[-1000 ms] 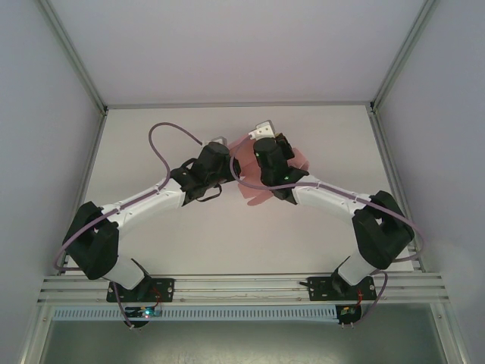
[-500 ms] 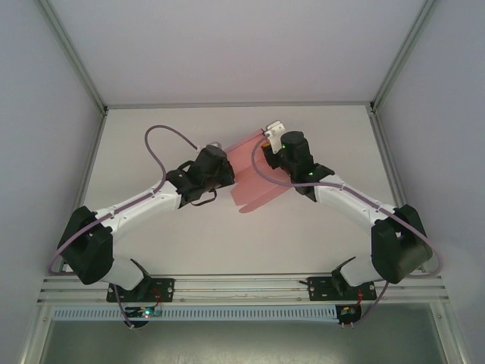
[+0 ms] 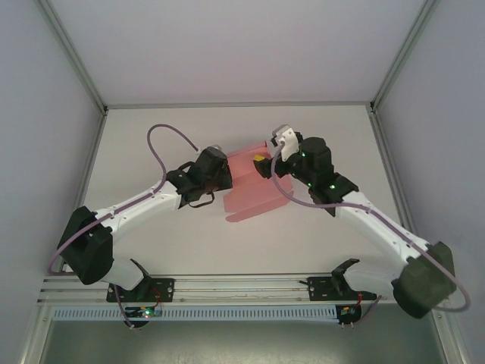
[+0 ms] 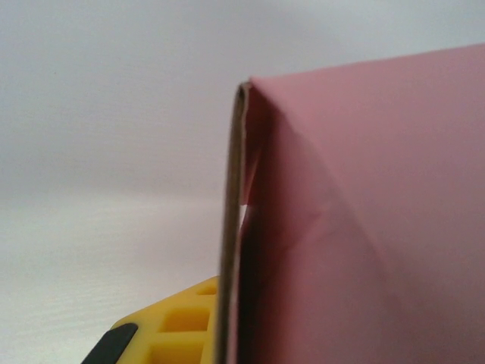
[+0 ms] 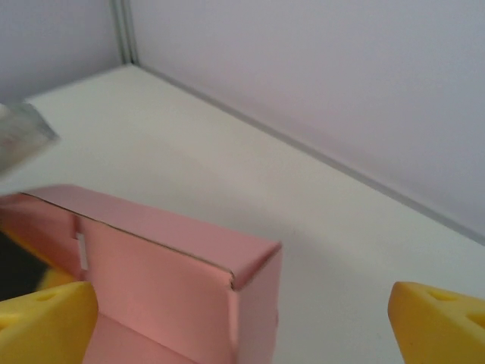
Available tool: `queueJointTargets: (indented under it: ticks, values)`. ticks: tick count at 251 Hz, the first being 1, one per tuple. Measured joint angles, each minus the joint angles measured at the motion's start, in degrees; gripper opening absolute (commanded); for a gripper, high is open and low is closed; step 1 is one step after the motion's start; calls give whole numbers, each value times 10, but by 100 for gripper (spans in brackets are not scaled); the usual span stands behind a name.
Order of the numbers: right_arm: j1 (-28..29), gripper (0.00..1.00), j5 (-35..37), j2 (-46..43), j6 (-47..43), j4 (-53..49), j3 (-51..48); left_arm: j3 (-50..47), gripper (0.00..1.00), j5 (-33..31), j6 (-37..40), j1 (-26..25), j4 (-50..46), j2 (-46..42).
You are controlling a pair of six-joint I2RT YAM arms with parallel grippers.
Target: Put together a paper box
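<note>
Top view: my left claw (image 3: 220, 171) clamps the left edge of the pink box (image 3: 254, 196) above the table (image 3: 151, 136); my right claw (image 3: 265, 162) gapes at its far right corner. Left wrist: the box (image 4: 364, 227) edge rises beside my yellow pad (image 4: 178, 322). Right wrist: fingertips (image 5: 42, 318) wide apart, box (image 5: 174, 265) low between them.

Pink paper box (image 4: 364, 227) cut off right and below (edge blurred), right claw (image 5: 242, 322) fingers cropped at bottom

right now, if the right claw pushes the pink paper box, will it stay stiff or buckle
Probably buckles: the paper box is thin card, its edge looking one sheet thick. Likely light, so it may pivot about the left claw pinching its side. The folded corner may stiffen it slightly.
</note>
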Motion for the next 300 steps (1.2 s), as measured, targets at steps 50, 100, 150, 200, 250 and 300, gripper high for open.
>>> queueJointTargets:
  ticks: [50, 100, 150, 200, 250, 300]
  values:
    - [-9, 98, 17, -101, 78, -16, -31, 49, 0, 37, 154, 7, -34, 47]
    - [-57, 98, 67, -207, 168, -87, -77, 165, 0, 41, 353, 34, -134, 138]
    - [-74, 98, 74, -306, 210, -155, -153, 244, 0, 34, 595, 40, -263, 186]
    - [-90, 98, 72, -384, 224, -200, -187, 399, 0, -35, 735, 32, -390, 331]
    - [-94, 98, 70, -414, 225, -219, -188, 498, 11, -59, 815, 14, -471, 440]
    - [-99, 98, 68, -404, 229, -229, -191, 513, 47, -81, 873, -17, -477, 447]
